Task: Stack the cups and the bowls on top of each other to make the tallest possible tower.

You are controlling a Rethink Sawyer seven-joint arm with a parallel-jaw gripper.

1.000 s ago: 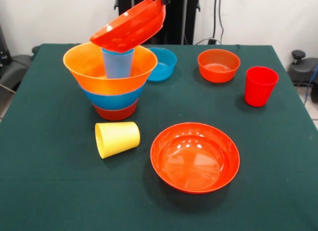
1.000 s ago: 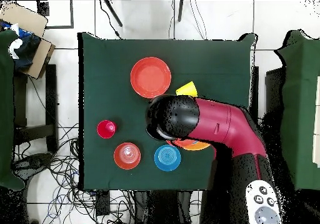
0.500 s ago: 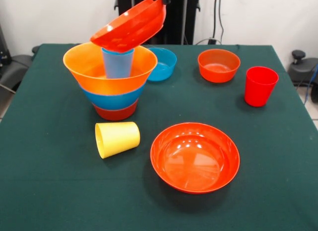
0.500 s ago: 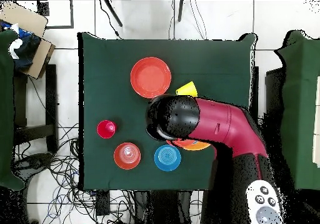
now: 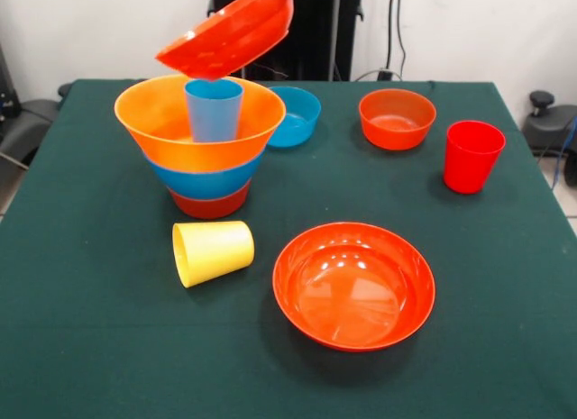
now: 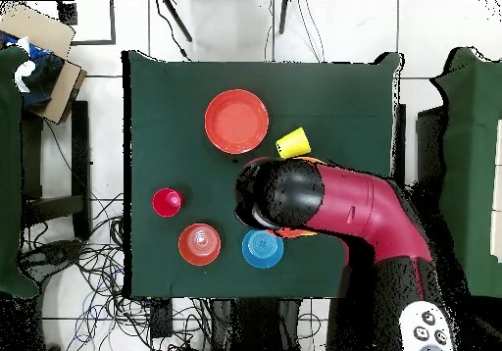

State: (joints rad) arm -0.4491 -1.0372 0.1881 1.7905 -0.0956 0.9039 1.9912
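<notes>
Front view, near to far: wide red-orange bowl (image 5: pixel 353 285) upright on the table (image 5: pixel 90 365); yellow cup (image 5: pixel 213 251) on its side; the tower (image 5: pixel 200 144) holding a light blue cup (image 5: pixel 214 110); above it, clear of the cup, a tilted red-orange bowl (image 5: pixel 225 32); whether the tool grips it cannot be told.

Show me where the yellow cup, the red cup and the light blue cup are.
yellow cup (image 5: pixel 213 251), front view, on its side wall as it lies tipped over.
red cup (image 5: pixel 472 158), front view, on its outer wall.
light blue cup (image 5: pixel 213 113), front view, on its outer wall.
</notes>
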